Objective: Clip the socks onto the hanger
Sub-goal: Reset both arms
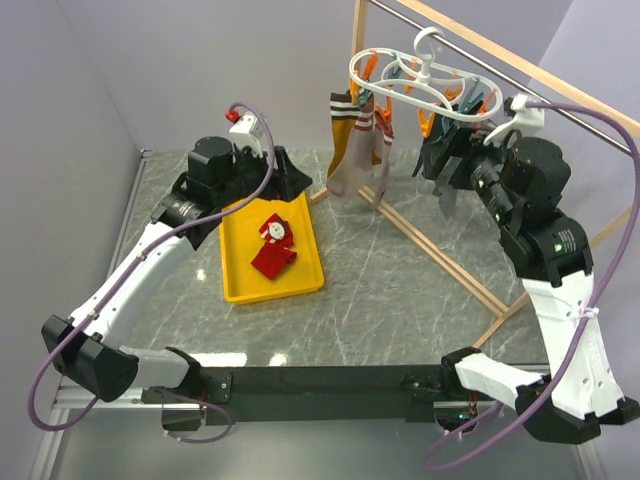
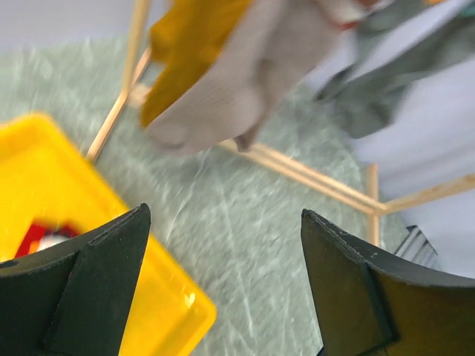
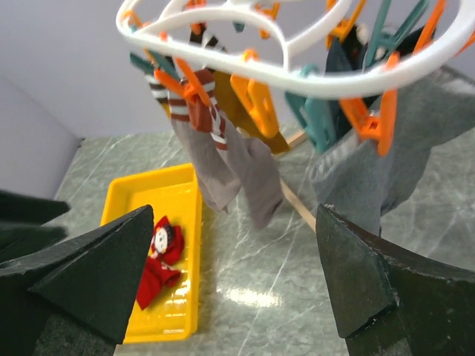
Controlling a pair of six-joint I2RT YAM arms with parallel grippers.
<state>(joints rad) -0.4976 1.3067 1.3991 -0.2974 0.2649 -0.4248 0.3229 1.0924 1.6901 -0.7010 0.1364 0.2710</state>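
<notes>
Black fingers of the left gripper stand wide apart, holding nothing, above the far end of the yellow tray; the right gripper gapes likewise, empty, just below the hanger; mustard and grey socks and dark socks hang clipped there; red socks lie in the tray.
</notes>
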